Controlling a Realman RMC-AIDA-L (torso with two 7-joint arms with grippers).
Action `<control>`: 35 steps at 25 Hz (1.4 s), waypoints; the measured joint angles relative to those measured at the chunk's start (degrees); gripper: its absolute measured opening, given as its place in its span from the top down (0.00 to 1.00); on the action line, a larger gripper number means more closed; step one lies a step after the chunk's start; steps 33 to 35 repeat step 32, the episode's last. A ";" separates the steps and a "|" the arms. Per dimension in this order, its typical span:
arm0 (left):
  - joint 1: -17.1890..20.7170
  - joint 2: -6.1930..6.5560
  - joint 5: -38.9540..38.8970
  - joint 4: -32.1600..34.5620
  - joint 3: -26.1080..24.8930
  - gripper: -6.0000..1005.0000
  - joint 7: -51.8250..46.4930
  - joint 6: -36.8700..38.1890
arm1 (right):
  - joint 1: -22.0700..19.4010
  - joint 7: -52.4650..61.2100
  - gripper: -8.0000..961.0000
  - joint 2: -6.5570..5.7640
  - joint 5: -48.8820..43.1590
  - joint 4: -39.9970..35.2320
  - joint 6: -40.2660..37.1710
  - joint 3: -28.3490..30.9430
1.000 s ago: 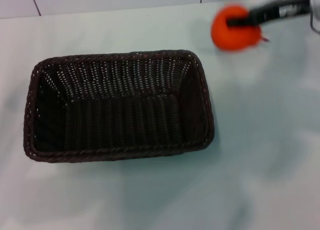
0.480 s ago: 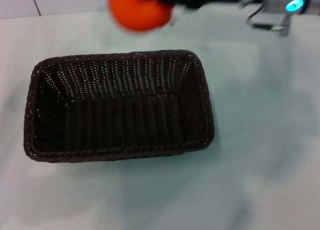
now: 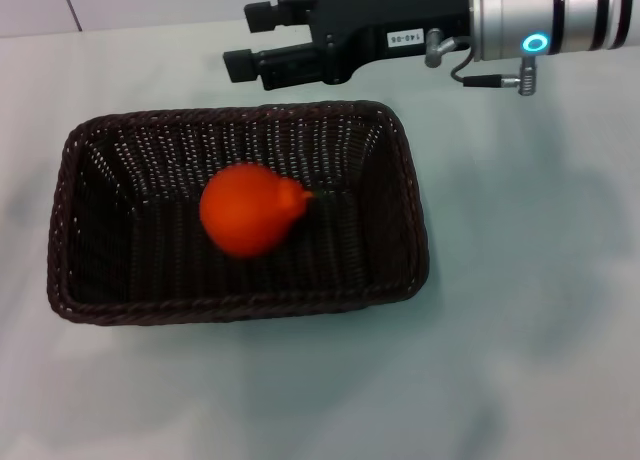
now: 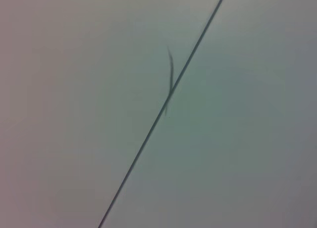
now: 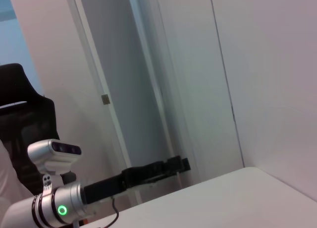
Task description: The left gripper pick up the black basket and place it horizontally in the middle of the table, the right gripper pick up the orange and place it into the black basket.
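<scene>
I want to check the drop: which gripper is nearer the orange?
Right. The right gripper is above the far rim of the basket, open, with the orange lying inside the basket below it. The left gripper shows in the right wrist view, away from the basket.

Even, cool light; soft shadows on the table (image 3: pixel 520 310); the orange (image 3: pixel 247 209) motion-blurred; left wrist view hazy, defocused.
</scene>
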 joint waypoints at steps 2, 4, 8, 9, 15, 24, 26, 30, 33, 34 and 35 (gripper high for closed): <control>0.00 -0.05 -0.01 -0.06 -0.33 0.43 0.00 0.00 | -0.59 -0.59 0.17 -0.64 0.27 0.00 -0.62 0.55; 0.01 -0.07 -0.02 -0.23 -0.89 0.43 0.04 0.10 | -2.40 -2.10 0.15 -1.49 1.76 -0.39 -1.75 3.56; 0.00 -0.15 -0.12 -0.67 -2.67 0.43 0.61 0.70 | -5.40 -6.99 0.15 -1.95 4.56 -0.54 -2.63 8.85; 0.01 -0.21 -0.43 -0.80 -3.04 0.43 0.77 0.75 | -6.68 -9.63 0.15 -1.95 6.06 -0.48 -2.54 10.74; 0.65 -0.24 -6.06 -4.06 -3.62 0.43 5.97 1.43 | -14.45 -27.03 0.15 0.83 16.55 1.58 3.28 18.95; 2.34 -0.48 -17.29 -12.81 -6.48 0.43 27.79 6.62 | -16.14 -53.81 0.15 1.23 41.31 22.98 7.85 26.04; 2.39 -0.49 -17.87 -13.86 -7.88 0.43 31.16 7.30 | -16.18 -56.61 0.15 1.30 45.32 26.63 7.91 26.34; 2.05 -0.43 -17.91 -14.31 -11.05 0.43 32.68 7.15 | -16.59 -56.64 0.16 1.27 47.71 29.03 7.35 26.43; 1.87 -0.39 -17.93 -14.33 -12.22 0.43 32.74 6.33 | -16.90 -56.35 0.16 1.31 49.39 30.56 6.19 26.48; 1.87 -0.39 -17.93 -14.33 -12.22 0.43 32.74 6.33 | -16.90 -56.35 0.16 1.31 49.39 30.56 6.19 26.48; 1.87 -0.39 -17.93 -14.33 -12.22 0.43 32.74 6.33 | -16.90 -56.35 0.16 1.31 49.39 30.56 6.19 26.48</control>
